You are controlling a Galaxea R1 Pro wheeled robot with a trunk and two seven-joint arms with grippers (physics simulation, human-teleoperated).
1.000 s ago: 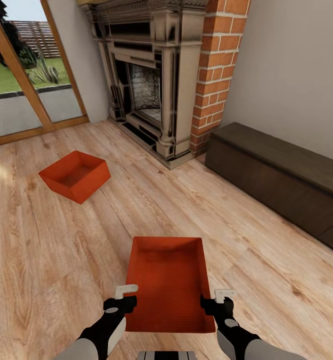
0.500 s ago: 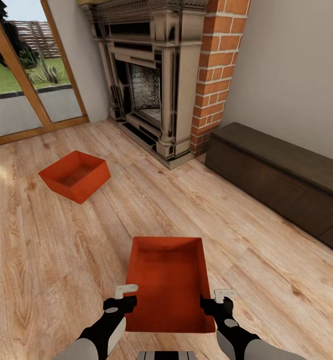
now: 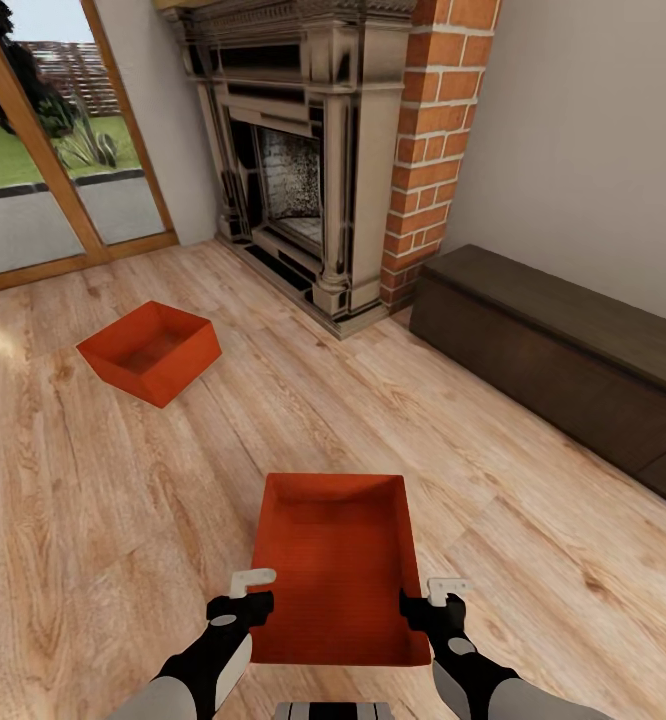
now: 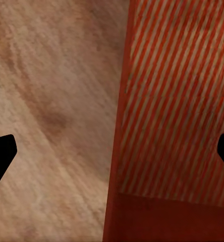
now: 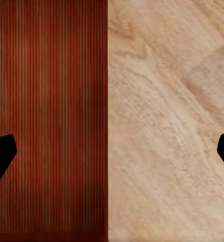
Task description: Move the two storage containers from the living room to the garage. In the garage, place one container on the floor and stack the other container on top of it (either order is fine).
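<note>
At the bottom of the head view, the left pincer (image 3: 241,600) and the right pincer (image 3: 435,605) each straddle a long side wall of the near storage container (image 3: 338,560). In both wrist views the dark fingertips stand wide apart, with the thin orange-red wall running between them, so both pincers are spread and not yet clamped. The bin seems to rest on the light wood plank floor (image 3: 93,520) in the lower centre. Farther off, at the left middle of the frame, the second storage container (image 3: 151,351) sits on the same planks, well apart from the first. Beyond, the fireplace (image 3: 293,150) fills the upper centre. The task looks barely begun: neither bin is lifted and the whole trip to the garage remains.
</note>
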